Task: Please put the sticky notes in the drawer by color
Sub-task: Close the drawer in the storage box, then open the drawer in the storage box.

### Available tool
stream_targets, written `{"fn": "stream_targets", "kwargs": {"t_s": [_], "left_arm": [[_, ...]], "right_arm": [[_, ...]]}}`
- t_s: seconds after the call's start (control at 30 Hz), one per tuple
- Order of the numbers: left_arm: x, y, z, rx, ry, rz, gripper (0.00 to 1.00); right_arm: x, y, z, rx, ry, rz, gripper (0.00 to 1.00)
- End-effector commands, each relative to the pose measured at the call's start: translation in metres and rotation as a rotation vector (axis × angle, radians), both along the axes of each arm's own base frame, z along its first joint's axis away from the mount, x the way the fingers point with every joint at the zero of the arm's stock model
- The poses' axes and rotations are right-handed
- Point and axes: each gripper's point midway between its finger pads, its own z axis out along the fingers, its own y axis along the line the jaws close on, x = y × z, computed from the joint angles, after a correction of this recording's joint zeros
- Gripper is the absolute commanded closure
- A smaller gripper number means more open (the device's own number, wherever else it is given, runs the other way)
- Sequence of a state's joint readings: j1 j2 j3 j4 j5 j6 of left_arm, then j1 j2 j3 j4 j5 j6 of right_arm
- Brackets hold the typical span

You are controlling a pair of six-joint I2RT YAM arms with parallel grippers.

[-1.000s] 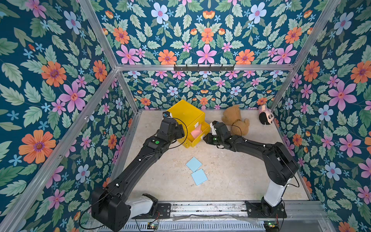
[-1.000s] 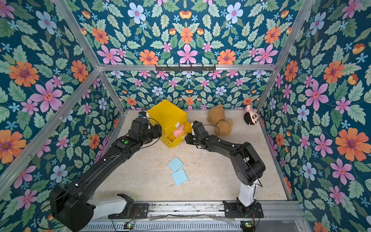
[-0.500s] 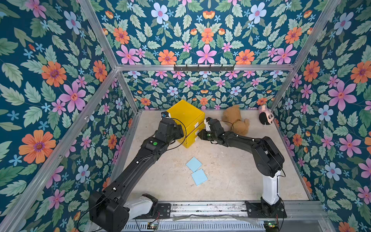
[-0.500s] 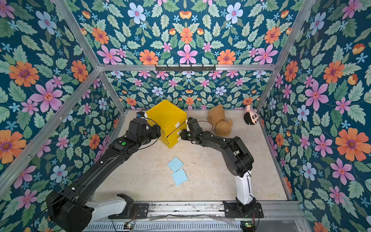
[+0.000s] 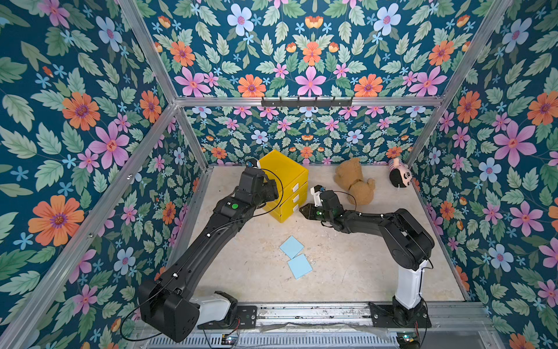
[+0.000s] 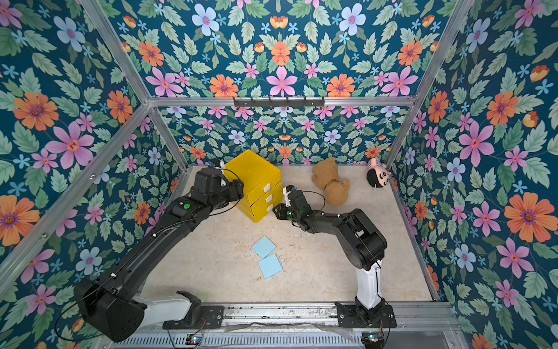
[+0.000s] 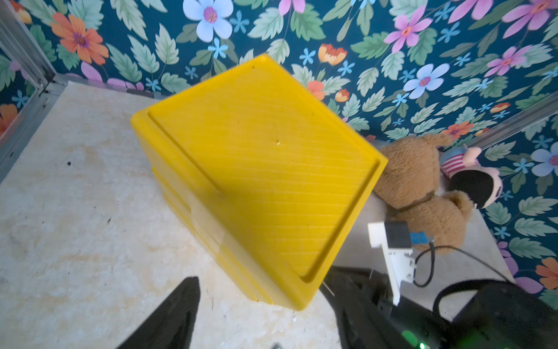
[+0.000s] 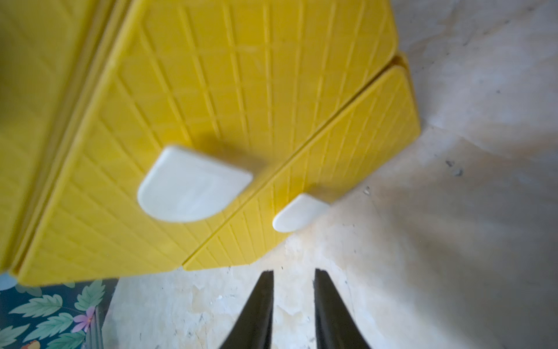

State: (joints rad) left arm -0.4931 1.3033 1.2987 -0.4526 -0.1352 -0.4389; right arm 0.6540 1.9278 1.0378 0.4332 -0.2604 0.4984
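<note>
Parted only narrowly, the jaws of the right gripper point(image 8: 294, 272) hold nothing; bare floor shows through the slit between the fingers. It sits just in front of the drawer cabinet point(image 5: 287, 175), level with the lowest of the white tab handles point(image 8: 299, 213) and clear of it. The right wrist view is blurred and cuts the cabinet off, so only two handles appear there.

On the left gripper point(image 5: 270, 193) the jaws stand wide with nothing in them. The left wrist view shows one finger point(image 7: 181, 314) on the floor side of the cabinet's near corner. The other finger is faint against the dark body of the right arm. In both top views the left wrist covers the fingers, which are high above the floor near the cabinet's front corner, clear of it and touching nothing.

All three drawers are shut, and their fronts hide whatever is inside. Two light blue sticky notes point(image 5: 291, 246) point(image 5: 299, 266) lie flat on the floor point(image 5: 347, 272) well in front of the cabinet, meeting at a corner. A brown teddy bear point(image 5: 353, 184) lies beside the cabinet by the back wall, and a doll head point(image 5: 398, 178) beyond it in the corner.
</note>
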Motion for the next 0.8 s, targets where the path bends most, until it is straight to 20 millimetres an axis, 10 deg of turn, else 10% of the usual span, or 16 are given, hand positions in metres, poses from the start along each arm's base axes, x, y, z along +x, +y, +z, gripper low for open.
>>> {"fn": "stream_targets", "kwargs": {"t_s": [0.0,0.3,0.77], "left_arm": [[0.006,-0.002,0.007,0.075,0.009,-0.033,0.29],[0.042,-0.017,-0.013,0.106,0.132,-0.101,0.32],[0.051,-0.006,-0.057,0.071,0.277,-0.077,0.48]], "right_arm": [[-0.002,-0.002,0.008,-0.021,-0.152,0.061,0.58],[0.009,-0.005,-0.014,-0.206,-0.451,0.172,0.31],[0.025,0.032,-0.015,-0.054,-0.444,0.177,0.33]]}}
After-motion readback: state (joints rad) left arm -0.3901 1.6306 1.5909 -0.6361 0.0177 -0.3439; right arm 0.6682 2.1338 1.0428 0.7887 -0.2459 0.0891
